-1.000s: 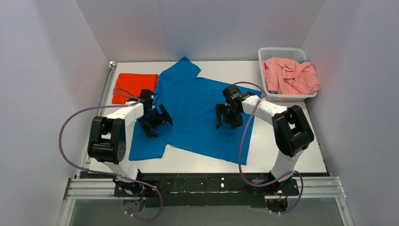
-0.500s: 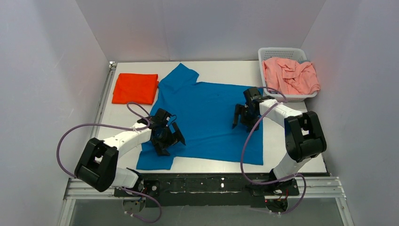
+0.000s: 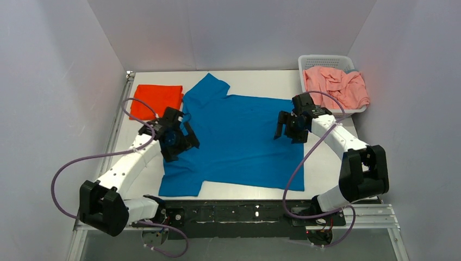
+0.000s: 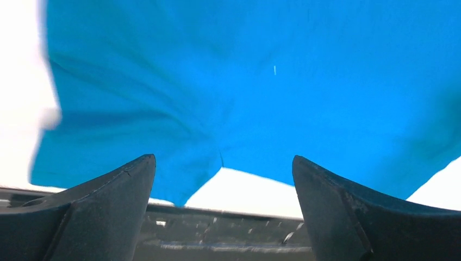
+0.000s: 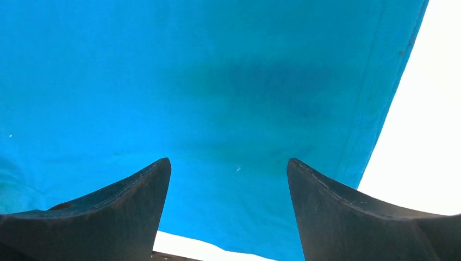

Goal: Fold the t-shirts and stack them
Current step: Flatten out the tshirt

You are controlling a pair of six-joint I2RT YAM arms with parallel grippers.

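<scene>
A blue t-shirt (image 3: 236, 138) lies spread flat on the white table, one sleeve toward the back, one at the front left. It fills the left wrist view (image 4: 261, 81) and the right wrist view (image 5: 206, 92). My left gripper (image 3: 176, 142) is open and empty above the shirt's left edge. My right gripper (image 3: 289, 128) is open and empty above the shirt's right edge. A folded orange t-shirt (image 3: 157, 99) lies at the back left. Pink t-shirts (image 3: 336, 87) are bunched in the basket.
A white plastic basket (image 3: 325, 60) stands at the back right corner. Bare white table (image 3: 331, 168) shows to the right of the blue shirt. The black frame rail (image 3: 255, 212) runs along the near edge. Grey walls close in on three sides.
Both grippers have moved toward the back. The left went from the shirt's front left sleeve up its left edge. The right shifted outward to the right edge. The shirt lies flatter.
</scene>
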